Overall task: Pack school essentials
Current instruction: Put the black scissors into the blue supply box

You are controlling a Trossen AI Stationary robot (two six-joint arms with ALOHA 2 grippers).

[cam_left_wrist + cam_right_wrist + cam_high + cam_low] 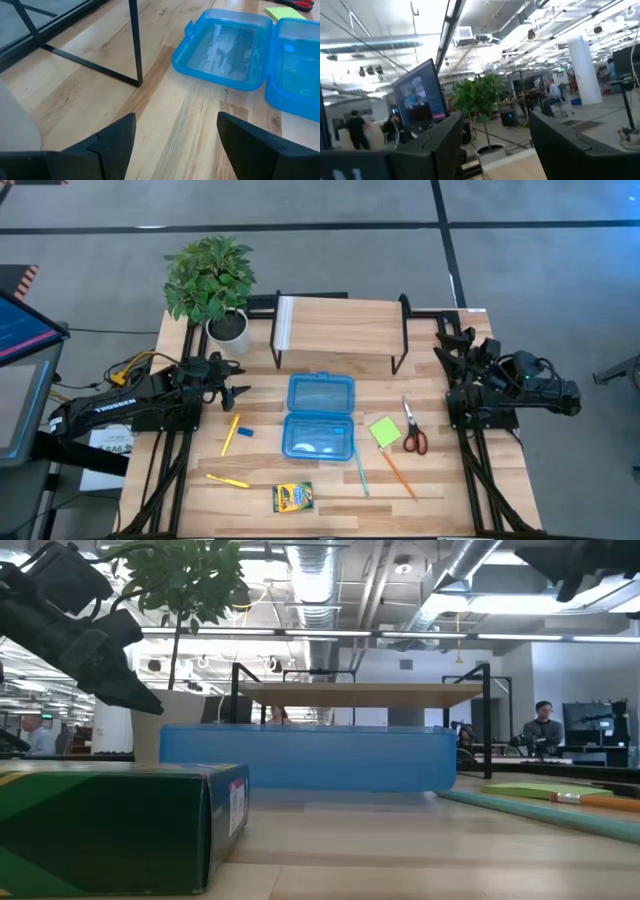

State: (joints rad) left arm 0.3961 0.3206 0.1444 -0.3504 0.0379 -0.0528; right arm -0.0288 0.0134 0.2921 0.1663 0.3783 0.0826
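Both grippers hang clear of the stationery: the left gripper (240,391) sits over the table's left side beside the plant pot, fingers (112,140) spread wide with bare wood between them and nothing in them; the right gripper (447,360) is raised near the right edge, its fingers (445,140) parted and empty, pointing off across the room toward the potted plant (212,280); the wooden table (330,498) carries a low shelf on black legs (340,328) along its far side, and in front of that, at the middle, the blue translucent case (320,415) lies opened flat, both halves facing up, with a small blue piece (288,48) showing in one half, though whether it lies inside or under it I cannot tell; the school things are scattered around the case on the near half of the table; the crayon box (292,497) lies by the near edge in front of the case; the lime-green sticky-note pad (385,431) rests just right of the case, with the red-handled scissors (414,430) just beyond it; a teal pencil (361,470) and an orange pencil (399,474) lie near each other, running toward the near edge; left of the case lie two yellow pencils (230,434), one near the tiny blue eraser (245,432), the other (227,480) closer to the crayon box.
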